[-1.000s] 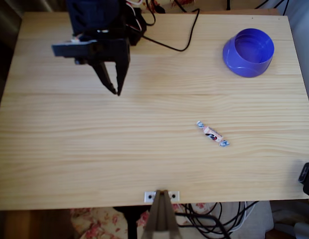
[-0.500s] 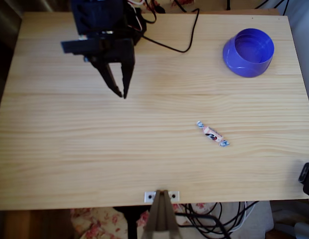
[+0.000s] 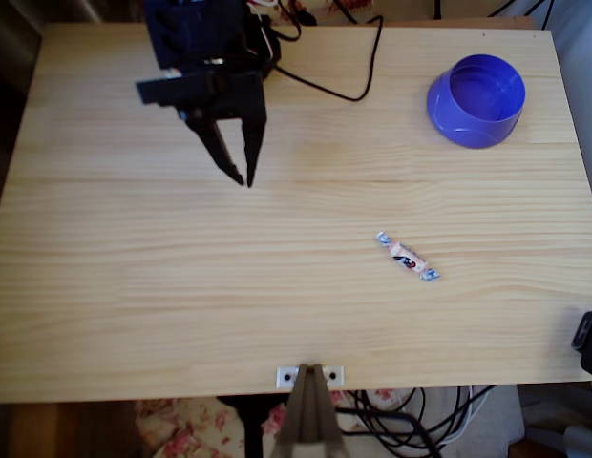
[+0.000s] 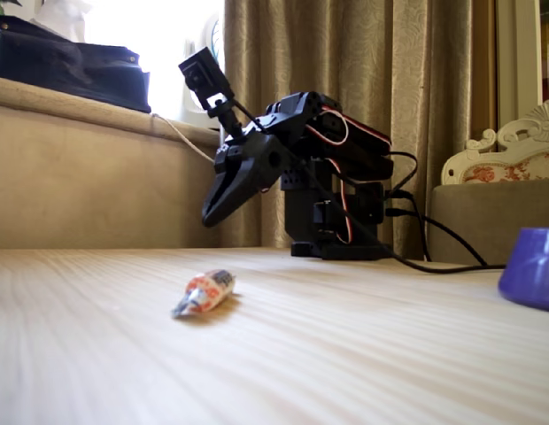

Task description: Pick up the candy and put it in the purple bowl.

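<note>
So my gripper (image 3: 244, 179) hangs nearly closed, empty, a little left of and behind the table's (image 3: 134, 286) middle; candy (image 3: 408, 257) mid-table, bowl (image 3: 475, 99) far-right corner.

I was working in a home, I think a living room. Behind the wooden tabletop (image 4: 363, 354) I saw long patterned curtains (image 4: 345, 53) by a bright window (image 4: 159, 35), and a beige sofa back (image 4: 88, 168). At the right stood carved white furniture with flowered cloth (image 4: 514, 155). Under the tabletop's edge lay another flowered fabric (image 3: 196, 425).
</note>
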You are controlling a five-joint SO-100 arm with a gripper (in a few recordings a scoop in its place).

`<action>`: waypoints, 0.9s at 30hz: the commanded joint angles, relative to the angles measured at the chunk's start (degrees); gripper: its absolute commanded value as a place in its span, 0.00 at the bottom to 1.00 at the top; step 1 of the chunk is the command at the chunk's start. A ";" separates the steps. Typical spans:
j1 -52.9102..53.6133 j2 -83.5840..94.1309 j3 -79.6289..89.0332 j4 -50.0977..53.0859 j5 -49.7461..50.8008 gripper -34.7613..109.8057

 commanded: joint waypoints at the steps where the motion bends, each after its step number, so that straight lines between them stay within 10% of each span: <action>1: 1.32 0.62 -2.81 1.41 -0.97 0.24; 18: 2.46 -1.32 -13.01 7.38 -0.62 0.24; 27: -2.20 -31.73 -27.60 1.49 -2.20 0.23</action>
